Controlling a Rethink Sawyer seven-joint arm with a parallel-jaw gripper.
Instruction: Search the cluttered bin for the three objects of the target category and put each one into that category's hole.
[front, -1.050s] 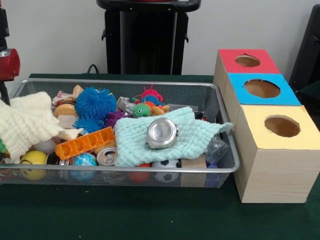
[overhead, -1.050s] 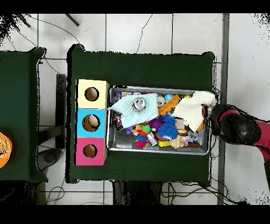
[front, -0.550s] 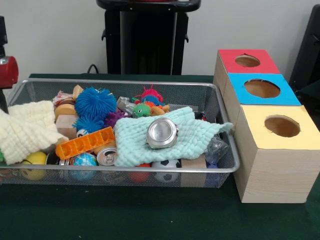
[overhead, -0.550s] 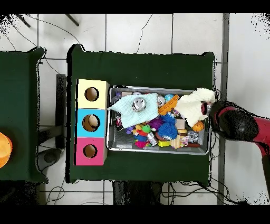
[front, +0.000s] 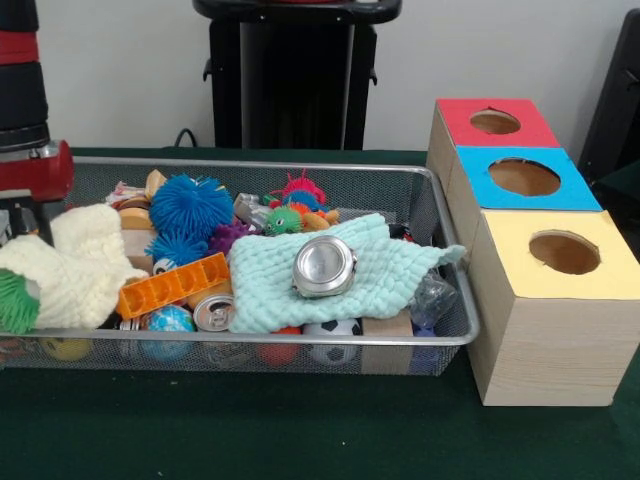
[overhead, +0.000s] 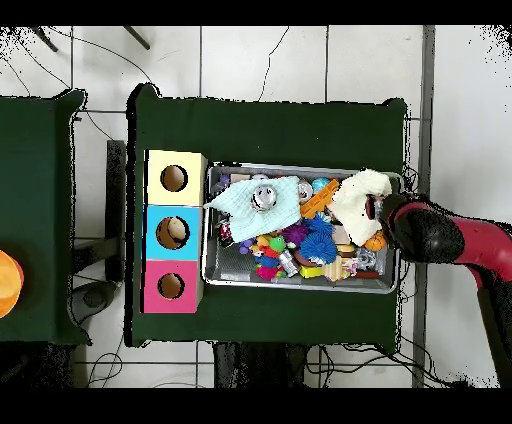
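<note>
The robot arm (front: 30, 120) stands over the left end of the wire bin (front: 440, 215) in the front view, and in the overhead view the same red and black arm (overhead: 440, 232) reaches in from the right side. The tool is below the red part, and it is clamped on the cream cloth (front: 70, 265). The cream cloth is bunched at that end of the bin, just beside the arm, and a green fuzzy thing (front: 15, 300) shows at its lower left edge.

In the middle of the bin a mint cloth (front: 390, 265) lies spread over other things, and a round metal tin (front: 324, 266) rests on top of it. Left of the mint cloth there is an orange plastic tray (front: 170, 286), and below it a drink can (front: 213, 313) and a small globe ball (front: 166, 320). A blue spiky ball (front: 190, 204) sits toward the back.

On the green counter (front: 300, 430), right of the bin, stands a wooden box with three holes: the red hole (front: 495, 121) farthest, the blue hole (front: 523, 177) in the middle, the yellow hole (front: 564, 252) nearest. From the front nothing shows inside the holes.
</note>
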